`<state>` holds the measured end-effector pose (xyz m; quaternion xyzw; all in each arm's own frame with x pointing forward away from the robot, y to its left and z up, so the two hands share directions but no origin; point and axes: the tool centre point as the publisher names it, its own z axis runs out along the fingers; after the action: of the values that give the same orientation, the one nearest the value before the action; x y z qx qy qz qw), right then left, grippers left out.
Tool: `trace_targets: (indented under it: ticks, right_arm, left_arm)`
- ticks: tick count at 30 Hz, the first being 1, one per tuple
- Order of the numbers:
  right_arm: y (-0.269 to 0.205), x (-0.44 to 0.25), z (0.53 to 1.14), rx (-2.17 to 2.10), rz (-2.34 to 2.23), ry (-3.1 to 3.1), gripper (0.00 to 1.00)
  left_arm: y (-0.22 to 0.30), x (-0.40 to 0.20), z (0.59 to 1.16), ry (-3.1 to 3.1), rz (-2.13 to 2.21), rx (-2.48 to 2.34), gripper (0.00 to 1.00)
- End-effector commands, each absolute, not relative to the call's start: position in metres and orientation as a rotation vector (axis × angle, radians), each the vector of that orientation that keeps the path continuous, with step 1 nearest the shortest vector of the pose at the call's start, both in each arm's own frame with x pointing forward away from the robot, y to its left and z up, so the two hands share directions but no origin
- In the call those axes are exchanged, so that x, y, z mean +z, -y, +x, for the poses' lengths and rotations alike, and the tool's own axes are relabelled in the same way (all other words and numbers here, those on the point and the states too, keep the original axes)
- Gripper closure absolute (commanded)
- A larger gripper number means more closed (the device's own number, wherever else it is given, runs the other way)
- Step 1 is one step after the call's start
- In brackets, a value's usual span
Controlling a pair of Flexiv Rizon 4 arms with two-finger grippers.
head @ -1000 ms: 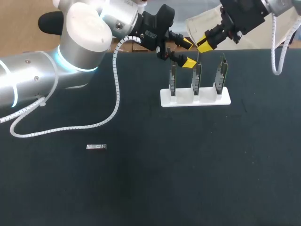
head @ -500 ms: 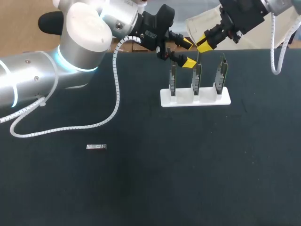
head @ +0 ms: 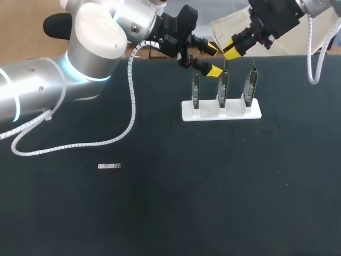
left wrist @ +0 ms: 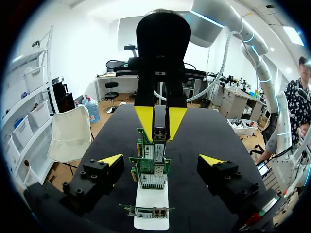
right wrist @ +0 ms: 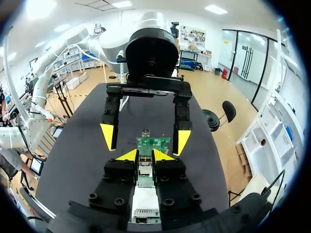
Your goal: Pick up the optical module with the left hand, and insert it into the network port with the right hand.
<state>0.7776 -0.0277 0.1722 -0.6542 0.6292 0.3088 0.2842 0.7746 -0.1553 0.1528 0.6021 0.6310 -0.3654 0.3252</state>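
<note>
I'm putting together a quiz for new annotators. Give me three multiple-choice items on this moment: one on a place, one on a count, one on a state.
1. Where does the loose optical module lie?
A. on the table, well to the left of the white holder
B. plugged into a card
C. on top of the holder

2. How many network cards stand in the white holder?
A. two
B. three
C. four

3. How are the left gripper fingers?
A. shut on a card
B. open
C. shut on a cable

Answers:
1 A: the head view shows it lying alone on the dark surface.
2 B: three boards stand upright in a row.
3 B: the left wrist view shows its yellow tips far apart on either side of the cards, touching nothing.
</note>
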Motion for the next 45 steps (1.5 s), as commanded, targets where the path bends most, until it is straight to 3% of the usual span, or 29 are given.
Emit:
trace_targets:
  ticks: [1, 45]
  right_arm:
    - [0.0269, 0.1696, 0.778, 0.823, -1.753, -1.683, 1.0]
    - [0.028, 0.1756, 0.7756, 0.805, -1.755, -1.666, 1.0]
  left_arm:
    - [0.1554, 0.1523, 0.7745, -1.653, 1.579, -0.956, 0.0]
    - [0.1554, 0.1523, 0.7745, -1.653, 1.579, -0.956, 0.0]
